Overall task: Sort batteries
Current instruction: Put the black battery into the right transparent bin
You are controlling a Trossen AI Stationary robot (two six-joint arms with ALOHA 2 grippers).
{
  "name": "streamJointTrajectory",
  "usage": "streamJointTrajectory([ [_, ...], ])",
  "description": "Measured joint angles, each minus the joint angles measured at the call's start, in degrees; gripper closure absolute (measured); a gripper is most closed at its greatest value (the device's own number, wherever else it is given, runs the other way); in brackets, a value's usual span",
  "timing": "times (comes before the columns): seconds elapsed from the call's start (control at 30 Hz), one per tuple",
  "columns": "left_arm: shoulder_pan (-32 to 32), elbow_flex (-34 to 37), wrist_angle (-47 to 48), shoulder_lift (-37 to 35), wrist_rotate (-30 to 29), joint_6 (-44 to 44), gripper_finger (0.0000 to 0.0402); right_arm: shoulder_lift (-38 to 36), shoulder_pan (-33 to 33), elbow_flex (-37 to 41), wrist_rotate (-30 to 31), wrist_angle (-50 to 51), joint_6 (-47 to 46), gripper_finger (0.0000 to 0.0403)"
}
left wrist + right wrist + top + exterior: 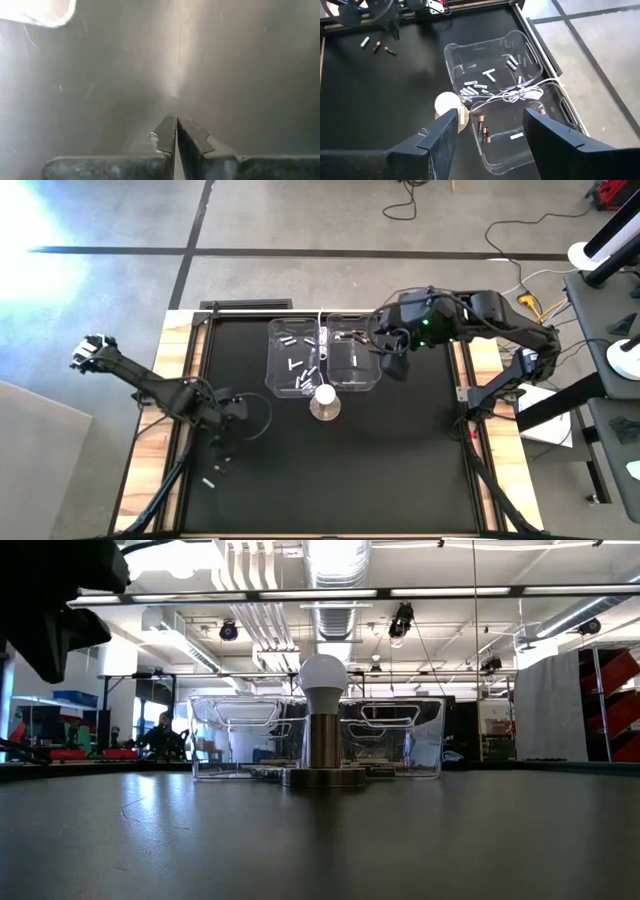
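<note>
My right gripper (490,132) hangs jaws apart over two clear plastic bins (352,365) holding sorted small cylindrical batteries (485,134); my left gripper (176,131), jaws together on nothing, sits near strays (211,478) on the black tabletop (400,460). The white cable (520,92) could snag a jaw.

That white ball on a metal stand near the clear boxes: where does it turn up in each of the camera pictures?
High view: the white ball on its stand sits just in front of the two clear bins, mid-table.
Low view: dead centre, in front of the bins.
Left wrist view: not in it.
Right wrist view: beside the bins, above that claw's dark fingers.
Shared landmark: the white cable draped where the bins meet.
</note>
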State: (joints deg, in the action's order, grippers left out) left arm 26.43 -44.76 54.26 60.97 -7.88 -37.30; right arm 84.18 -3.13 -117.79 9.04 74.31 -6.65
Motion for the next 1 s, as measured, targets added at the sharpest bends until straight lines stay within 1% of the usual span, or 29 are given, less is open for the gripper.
streamJointTrajectory([
  [0.1,0.06,0.63,0.03,0.35,3.41,-2.77,0.0401,-0.04,0.28,0.12,0.03,0.65,-1.69,0.0187],
  [0.2,1.33,1.14,-0.23,1.38,6.09,-7.48,0.0386,-0.09,0.41,0.16,0.04,1.70,-2.80,0.0188],
  [0.37,3.62,1.44,-2.10,5.12,7.35,-14.12,0.0331,-0.17,0.41,0.19,0.21,2.50,-2.33,0.0186],
  [0.47,5.09,1.46,-4.70,8.36,8.73,-14.69,0.0296,-0.07,0.41,0.23,0.21,2.48,-1.43,0.0188],
  [0.53,6.42,1.45,-5.88,10.56,9.77,-14.43,0.0281,-0.07,0.38,0.27,0.23,2.48,-0.88,0.0188],
  [0.63,8.81,1.45,-7.51,13.58,10.02,-14.99,0.0276,-0.07,0.38,0.29,0.23,2.48,-0.20,0.0186],
  [0.8,11.71,1.45,-8.00,17.34,10.02,-17.39,0.0284,-0.13,0.38,0.32,0.23,3.26,-0.18,0.0188],
  [1.0,13.88,1.45,-10.39,20.20,7.40,-19.31,0.0295,-0.15,0.38,0.32,0.23,3.42,-0.25,0.0186],
])
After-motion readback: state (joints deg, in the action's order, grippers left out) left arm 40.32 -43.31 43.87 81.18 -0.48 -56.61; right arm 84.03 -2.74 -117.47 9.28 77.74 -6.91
